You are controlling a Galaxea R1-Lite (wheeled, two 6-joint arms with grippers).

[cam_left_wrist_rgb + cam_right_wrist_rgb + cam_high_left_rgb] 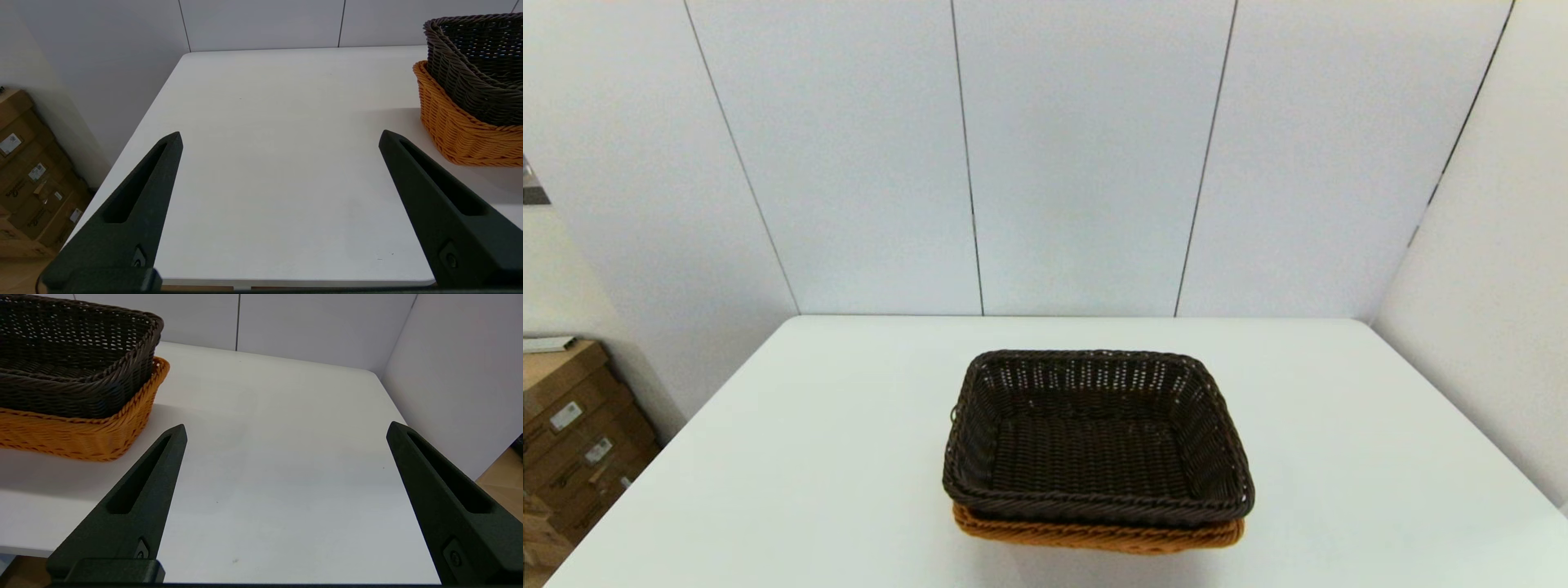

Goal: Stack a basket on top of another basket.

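Dark basket (1094,441) sits nested in the orange basket (1094,536), so both wide-open, empty claws, left claw (280,136) and right claw (286,428), should stay clear beside it.

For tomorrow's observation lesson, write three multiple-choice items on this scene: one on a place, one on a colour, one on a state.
1. Where is the dark basket?
A. Nested in the orange basket
B. Beside it
C. On the floor

2. What colour is the table?
A. Grey
B. White
C. Green

3. How are the left hand and the right hand?
A. Both gripping a basket
B. One shut
C. Both open and empty

Answers:
1 A: the orange rim shows under the dark one.
2 B: its bare top is white.
3 C: each wrist view shows spread fingers over bare table, apart from the baskets.
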